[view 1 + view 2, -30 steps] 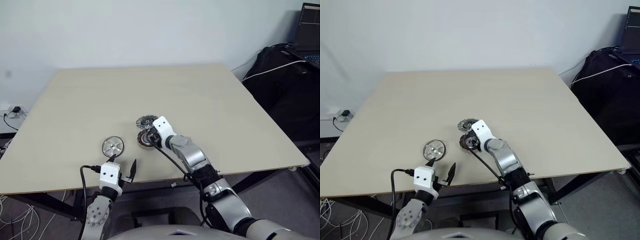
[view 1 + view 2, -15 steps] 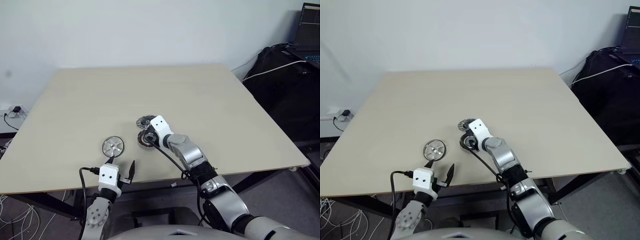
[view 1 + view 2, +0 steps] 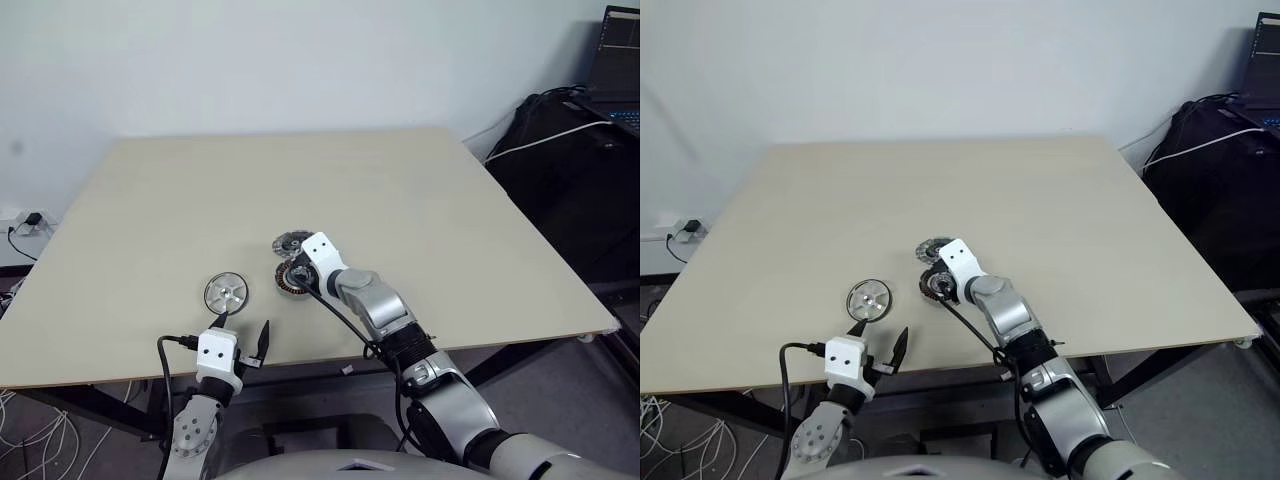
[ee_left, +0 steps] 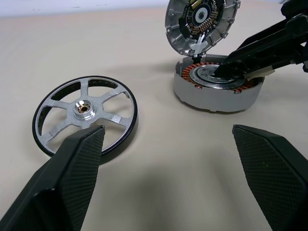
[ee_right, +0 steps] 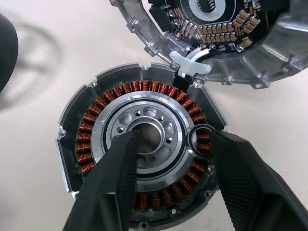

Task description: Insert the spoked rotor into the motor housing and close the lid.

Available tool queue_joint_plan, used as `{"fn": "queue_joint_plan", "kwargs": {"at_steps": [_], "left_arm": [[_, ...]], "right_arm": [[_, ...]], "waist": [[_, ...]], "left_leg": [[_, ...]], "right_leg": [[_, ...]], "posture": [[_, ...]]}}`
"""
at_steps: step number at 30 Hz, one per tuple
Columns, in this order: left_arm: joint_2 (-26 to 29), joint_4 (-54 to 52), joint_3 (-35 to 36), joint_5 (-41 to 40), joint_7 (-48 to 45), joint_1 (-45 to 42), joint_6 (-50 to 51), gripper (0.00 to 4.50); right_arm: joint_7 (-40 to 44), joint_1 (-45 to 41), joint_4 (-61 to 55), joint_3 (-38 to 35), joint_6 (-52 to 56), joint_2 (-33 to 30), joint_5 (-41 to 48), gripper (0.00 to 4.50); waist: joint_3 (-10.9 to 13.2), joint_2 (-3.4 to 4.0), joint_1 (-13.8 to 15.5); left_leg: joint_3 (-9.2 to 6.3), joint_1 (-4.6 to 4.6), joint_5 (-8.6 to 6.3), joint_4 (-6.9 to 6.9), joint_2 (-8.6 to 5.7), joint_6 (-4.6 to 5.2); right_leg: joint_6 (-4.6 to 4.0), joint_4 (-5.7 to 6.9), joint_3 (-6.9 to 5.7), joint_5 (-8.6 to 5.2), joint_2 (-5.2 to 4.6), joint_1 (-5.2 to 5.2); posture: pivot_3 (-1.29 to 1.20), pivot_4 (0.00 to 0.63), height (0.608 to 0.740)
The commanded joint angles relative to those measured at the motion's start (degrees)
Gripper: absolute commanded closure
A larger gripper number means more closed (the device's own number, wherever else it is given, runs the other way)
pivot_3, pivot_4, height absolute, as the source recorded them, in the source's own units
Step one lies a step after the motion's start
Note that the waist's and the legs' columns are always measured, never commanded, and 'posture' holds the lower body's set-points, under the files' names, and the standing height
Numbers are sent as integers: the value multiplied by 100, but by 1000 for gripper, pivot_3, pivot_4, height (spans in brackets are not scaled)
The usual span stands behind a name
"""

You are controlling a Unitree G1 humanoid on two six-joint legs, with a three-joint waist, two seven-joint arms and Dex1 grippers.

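Nearest me, the left end effector [image 3: 242,339] hangs wide open and empty at the counter [image 3: 420,200] edge, just short of the spoked rotor [image 4: 85,114] lying flat. Beyond, the right end effector [image 5: 166,185], fingers partly spread, pokes into the motor housing [image 4: 219,85], probably steadying it. The lid [image 4: 202,24] leans tilted against its far side. Behind: pale wall, dark bags.

No legible text or labels.

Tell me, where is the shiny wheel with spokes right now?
The spoked rotor lies flat on the table near its front edge, just beyond the left gripper and to the left of the motor housing.
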Motion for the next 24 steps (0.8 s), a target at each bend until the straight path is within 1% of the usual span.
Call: {"fn": "queue_joint_plan", "kwargs": {"at_steps": [1,3,5,16,24], "left_arm": [[-28,-78,3,-36,-10,-29,-107,0],[-29,-87,2,-36,-8,-26,-102,0],[-30,-102,1,-34,-3,-20,-96,0],[-47,-151,-12,-18,16,-9,-73,0],[-38,-168,-32,-25,-12,-15,-50,0]], "right_arm": [[-9,-73,-105,-50,50,17,45,3115],[-14,-83,-102,-56,53,21,50,3820],[-19,-87,-101,-57,54,22,46,4419],[-27,-88,-138,-38,27,-1,9,4466],[-31,-105,-401,-117,-47,-10,87,4466]], "waist": [[0,0,0],[-1,0,-4],[-1,0,-14],[-1,0,-15],[0,0,-11]], "left_leg": [[0,0,0,0,0,0],[0,0,0,0,0,0],[0,1,0,0,1,0],[0,2,0,-1,1,0],[0,0,0,-1,1,0]], "right_leg": [[0,0,0,0,0,0],[0,0,0,0,0,0],[0,0,0,0,0,0],[-1,1,0,0,1,0],[0,1,0,0,1,-1]], "posture": [[0,0,740],[0,0,740],[0,0,740],[0,0,740],[0,0,740]]}}
